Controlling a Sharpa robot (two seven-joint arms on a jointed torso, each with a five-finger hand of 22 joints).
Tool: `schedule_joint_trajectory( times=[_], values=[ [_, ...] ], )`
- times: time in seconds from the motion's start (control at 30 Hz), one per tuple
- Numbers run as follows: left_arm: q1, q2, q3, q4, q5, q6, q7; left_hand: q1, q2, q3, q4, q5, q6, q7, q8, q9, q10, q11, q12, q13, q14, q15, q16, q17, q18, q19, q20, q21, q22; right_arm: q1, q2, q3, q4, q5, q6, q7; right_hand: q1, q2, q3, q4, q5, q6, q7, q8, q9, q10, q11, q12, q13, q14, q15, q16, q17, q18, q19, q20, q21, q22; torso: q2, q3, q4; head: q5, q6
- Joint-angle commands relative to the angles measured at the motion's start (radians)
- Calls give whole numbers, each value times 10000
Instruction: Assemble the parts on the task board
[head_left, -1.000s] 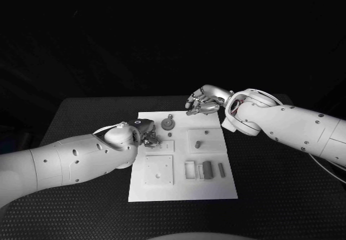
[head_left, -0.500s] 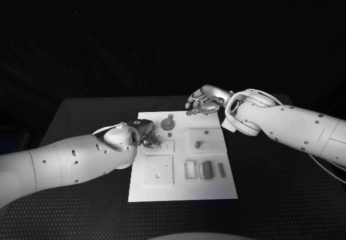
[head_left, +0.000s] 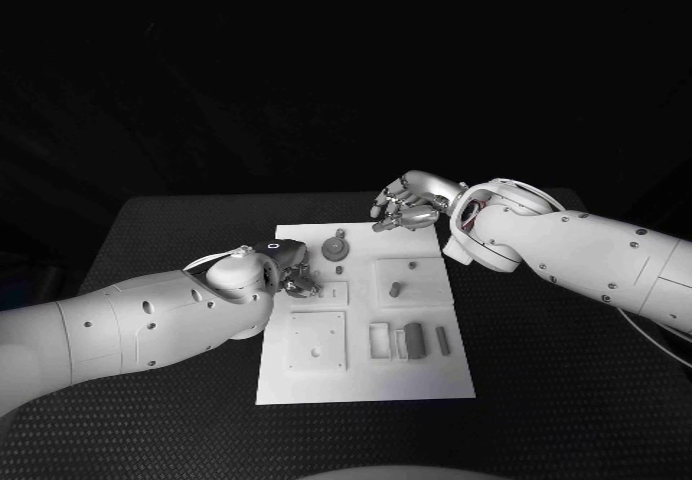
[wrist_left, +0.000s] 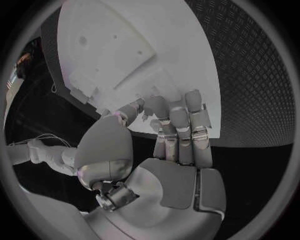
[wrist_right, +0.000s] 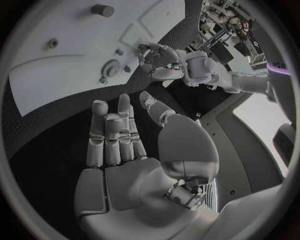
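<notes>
The white task board (head_left: 361, 372) lies mid-table. On it I see a round gear-like part (head_left: 335, 247), a short peg (head_left: 395, 289) in a square plate, and two grey bars (head_left: 415, 338) near the front. My left hand (head_left: 297, 273) is bent down at the board's left edge beside a small square socket (head_left: 332, 291); its thumb and fingertips (wrist_left: 150, 107) come close together over the board (wrist_left: 144, 55), and whether a part sits between them is hidden. My right hand (head_left: 411, 205) hovers over the far right corner, fingers (wrist_right: 106, 130) bent, thumb apart, holding nothing.
A square plate with holes (head_left: 317, 340) and an open rectangular frame (head_left: 381, 340) sit on the near half of the board. The right wrist view shows the gear (wrist_right: 112, 67), a stubby cylinder (wrist_right: 102, 10) and the left hand (wrist_right: 161, 59). Black textured table (head_left: 548, 380) surrounds the board.
The left hand has shifted very slightly at the board's left edge. The right hand and the parts have stayed put.
</notes>
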Motion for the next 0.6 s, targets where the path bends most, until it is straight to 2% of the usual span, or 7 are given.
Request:
schedule_joint_trajectory(
  times=[0.03,0.6],
  values=[
    [-2,-4,6,35,77,-67,16,2,-65,-6,63,-63,503,-433,-55,16,-648,-82,23,-10,-130,-48,63,-14,-140,60,-24,-56,11,-9,-7,3,7,8,114,25,-81,-27,-1,35,37,174,221,-61,10,-14,84,-37,-12,-68,-8,-54,-12,115,-54,19,-43,131,3,-2,3,-5,4],
    [-4,-142,9,98,374,-71,63,7,-62,-6,65,-62,501,-433,-56,16,-650,-82,23,-10,-132,-48,62,-15,-140,59,-24,-58,12,-22,-18,3,3,10,122,27,-81,-27,-1,35,37,174,221,-62,10,-14,84,-37,-12,-68,-8,-54,-12,116,-54,19,-43,131,1,-11,1,-11,-2]
  ],
)
